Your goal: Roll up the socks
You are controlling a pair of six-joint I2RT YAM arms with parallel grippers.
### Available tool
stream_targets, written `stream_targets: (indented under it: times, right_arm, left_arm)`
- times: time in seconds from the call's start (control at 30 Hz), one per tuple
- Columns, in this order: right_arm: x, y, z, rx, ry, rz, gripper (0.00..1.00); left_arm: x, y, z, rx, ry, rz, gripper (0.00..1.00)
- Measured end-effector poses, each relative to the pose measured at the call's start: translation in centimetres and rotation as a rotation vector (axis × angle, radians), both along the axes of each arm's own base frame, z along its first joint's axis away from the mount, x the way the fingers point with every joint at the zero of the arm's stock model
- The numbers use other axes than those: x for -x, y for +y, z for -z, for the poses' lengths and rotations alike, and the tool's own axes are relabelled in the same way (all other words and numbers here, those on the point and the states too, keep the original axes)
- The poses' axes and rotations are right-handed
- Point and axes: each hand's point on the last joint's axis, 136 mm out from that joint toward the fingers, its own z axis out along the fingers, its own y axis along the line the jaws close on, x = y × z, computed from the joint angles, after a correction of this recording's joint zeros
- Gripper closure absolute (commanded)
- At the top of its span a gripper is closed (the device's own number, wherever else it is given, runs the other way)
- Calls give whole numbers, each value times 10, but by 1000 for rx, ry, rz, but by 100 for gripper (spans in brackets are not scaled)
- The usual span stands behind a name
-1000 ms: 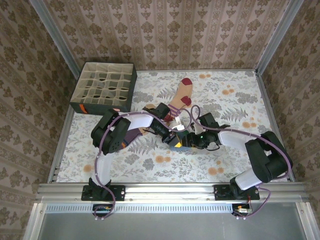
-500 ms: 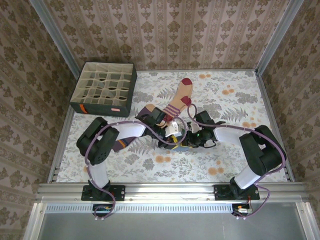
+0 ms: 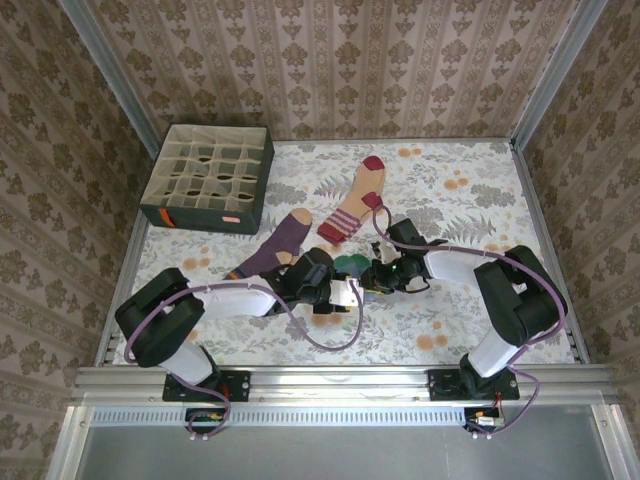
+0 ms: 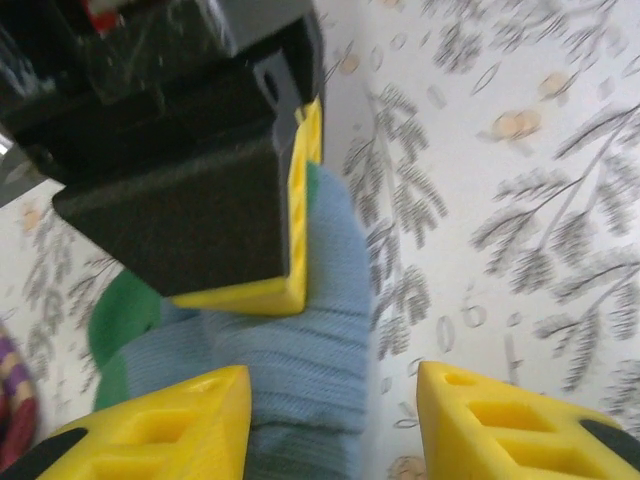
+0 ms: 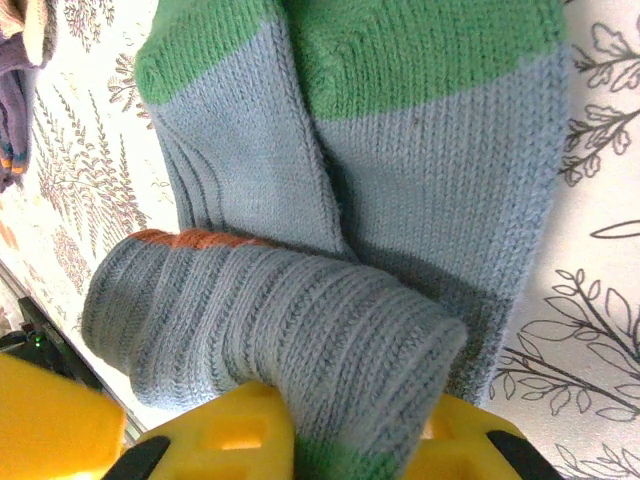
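Right wrist | we are rolling the blue-grey sock (image 5: 450, 180) | right claw (image 5: 350, 440) pinching its roll | left claw (image 4: 330, 410) half open, empty | next needing a steady roll toward its toe

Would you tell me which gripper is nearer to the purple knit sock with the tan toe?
Left. The left gripper sits just right of the purple knit sock, jaws open; the right gripper is farther right, clamped on the blue-grey knit sock.

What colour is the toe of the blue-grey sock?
The toe of the blue-grey sock is green, clearest in the right wrist view.
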Motion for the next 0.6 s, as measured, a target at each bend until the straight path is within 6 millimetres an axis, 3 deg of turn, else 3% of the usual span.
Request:
stream_targets:
  times: [0.17,0.27,0.43,0.6]
  right_arm:
    - [0,0,0,2,4,0,91]
    - [1,0,0,3,6,0,90]
    - [-1,-4,-1,11,5,11,82]
    - [1,-11,-5,30,-19,23,66]
  left_arm:
    - [-16,1,17,-59,-58,-37,53]
    - [-19,-6,32,-109,-46,-33,67]
    - [-21,-12,29,-130,-18,-32,96]
    - [-20,-15,26,-106,112,-16,100]
